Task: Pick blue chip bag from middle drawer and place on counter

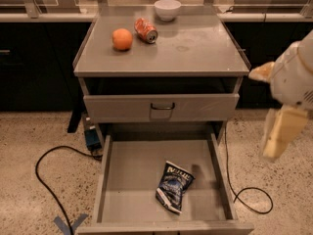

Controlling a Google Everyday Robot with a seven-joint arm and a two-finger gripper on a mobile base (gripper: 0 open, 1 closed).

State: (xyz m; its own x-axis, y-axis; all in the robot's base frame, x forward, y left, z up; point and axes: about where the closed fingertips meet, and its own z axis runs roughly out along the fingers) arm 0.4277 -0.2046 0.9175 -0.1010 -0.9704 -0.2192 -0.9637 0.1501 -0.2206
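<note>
The blue chip bag (173, 186) lies flat on the bottom of the open middle drawer (128, 170), right of centre and near the front. The counter (195, 45) is the grey cabinet top above it. My gripper (279, 133) hangs at the right edge of the view, beside the cabinet's right side. It is well to the right of the drawer and above it, apart from the bag, with nothing in it.
On the counter stand an orange (122, 39), an orange-red soda can (146, 30) on its side and a white bowl (167, 9). A shut drawer front with a dark handle (162, 106) sits above the open drawer. Black cables (41, 180) lie on the floor on both sides.
</note>
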